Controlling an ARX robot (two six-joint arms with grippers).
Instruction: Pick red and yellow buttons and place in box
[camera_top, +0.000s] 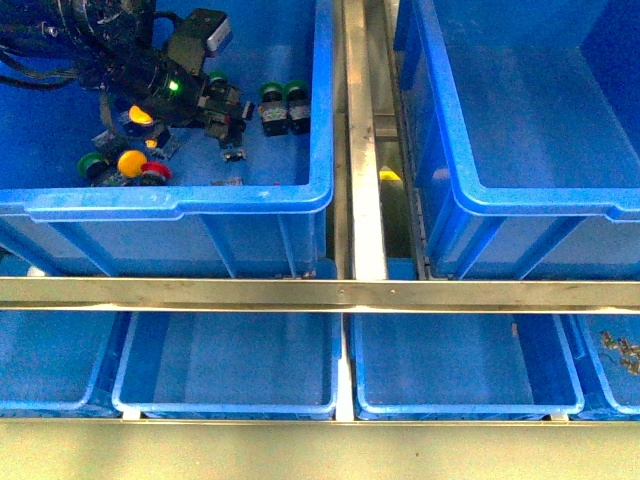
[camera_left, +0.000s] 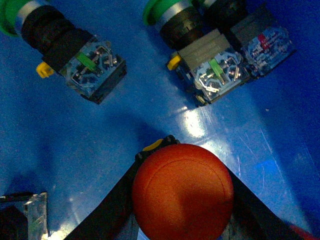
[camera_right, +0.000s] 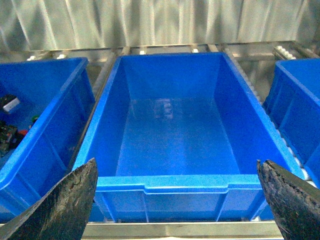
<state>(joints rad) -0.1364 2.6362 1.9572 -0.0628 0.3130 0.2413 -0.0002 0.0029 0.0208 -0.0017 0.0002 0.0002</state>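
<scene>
So the left arm is angled down, with the left tool clamped around a button. The right tool is level, fingers spread wide.

This is looking like a factory or warehouse sorting line. Ahead of the right jaws, a deep blue bin is sitting on roller tracks before silvery ribbed sheeting. Steel rails are running between rows of bins, and industrial push-button switches are lying loose just beyond the left jaws.
</scene>
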